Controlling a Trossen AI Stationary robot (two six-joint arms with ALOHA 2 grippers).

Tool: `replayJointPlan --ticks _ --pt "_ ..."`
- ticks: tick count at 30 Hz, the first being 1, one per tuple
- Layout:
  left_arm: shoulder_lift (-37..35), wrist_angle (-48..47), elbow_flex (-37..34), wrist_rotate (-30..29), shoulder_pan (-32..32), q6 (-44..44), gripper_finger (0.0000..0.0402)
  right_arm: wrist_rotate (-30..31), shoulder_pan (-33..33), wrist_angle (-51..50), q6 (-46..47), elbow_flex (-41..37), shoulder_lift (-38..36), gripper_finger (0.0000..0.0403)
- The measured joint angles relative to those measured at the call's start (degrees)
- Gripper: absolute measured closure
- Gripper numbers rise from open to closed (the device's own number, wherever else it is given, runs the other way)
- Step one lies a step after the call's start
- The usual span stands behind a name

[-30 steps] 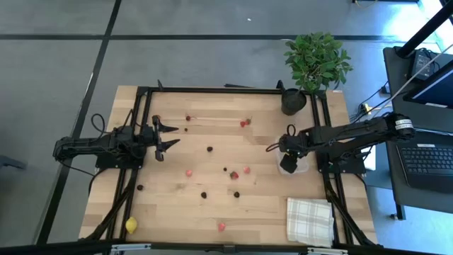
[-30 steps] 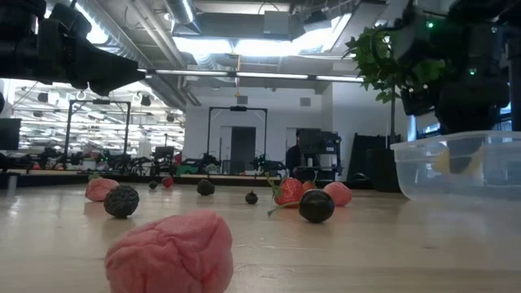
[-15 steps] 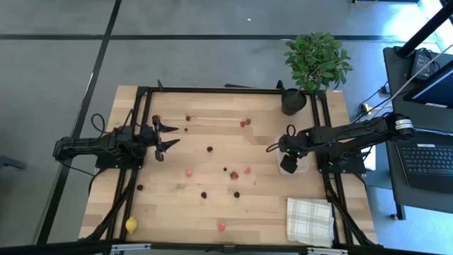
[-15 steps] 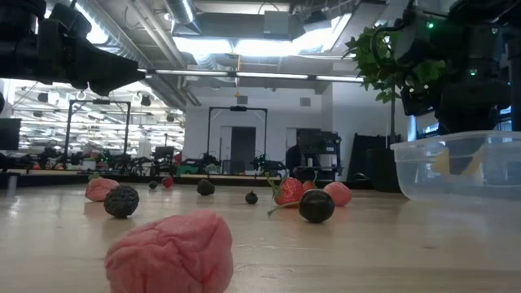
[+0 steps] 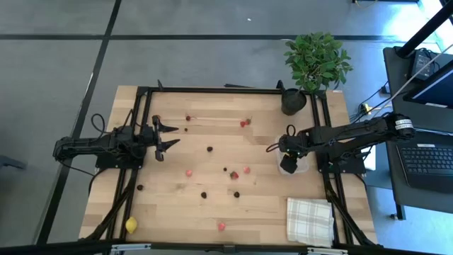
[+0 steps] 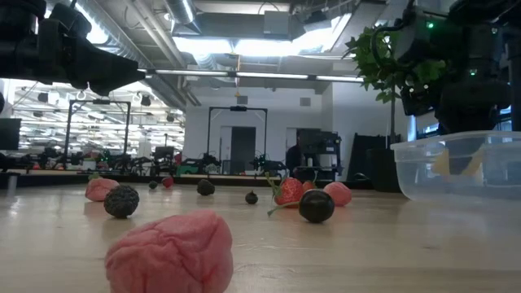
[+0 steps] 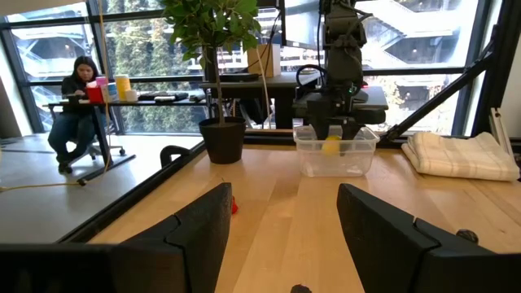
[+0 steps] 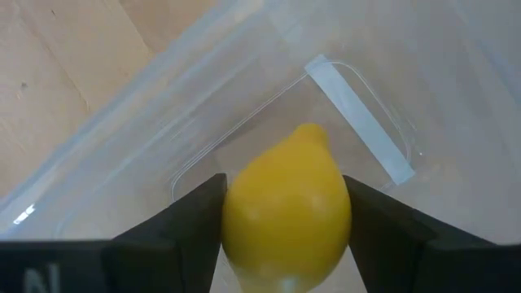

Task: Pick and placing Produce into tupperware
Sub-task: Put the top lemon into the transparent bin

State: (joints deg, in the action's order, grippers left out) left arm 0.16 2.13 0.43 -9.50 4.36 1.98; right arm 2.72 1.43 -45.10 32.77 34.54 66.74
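Observation:
The clear tupperware [image 5: 304, 170] stands at the table's right side. My right gripper [image 5: 288, 165] points down into it, shut on a yellow lemon [image 8: 286, 216] of the Produce. Through the tub wall [image 6: 488, 175] the low view shows the lemon [image 6: 444, 163] above the floor. More Produce lies scattered on the wood: a strawberry [image 5: 243, 122], a pink piece [image 5: 190, 172], a dark berry [image 5: 209, 149] and a second lemon [image 5: 131, 225] at the near left corner. My left gripper [image 5: 168, 135] waits open and level at the table's left. My right gripper pinches the lemon by its two opposite sides [image 8: 232, 220] between the two fingers. The fingers come from above, pointing steeply down into the tub. The lemon's pointed end [image 8: 313, 132] faces away from the wrist. Whether the lemon touches the tub's floor, I cannot tell.
A black plant pot [image 5: 293, 100] stands just beyond the tub. A white checked cloth [image 5: 309, 219] lies at the near right corner. Black frame rails [image 5: 141, 113] run along the table's left, far and right sides. A person sits at a desk [image 7: 77, 89] in the room beyond.

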Motion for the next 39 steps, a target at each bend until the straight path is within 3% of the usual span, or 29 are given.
replayJointPlan --ticks 39 --pt "0.0 0.0 0.0 0.0 0.0 0.0 0.0184 -2.6 0.0 0.3 -1.2 0.0 0.0 0.017"
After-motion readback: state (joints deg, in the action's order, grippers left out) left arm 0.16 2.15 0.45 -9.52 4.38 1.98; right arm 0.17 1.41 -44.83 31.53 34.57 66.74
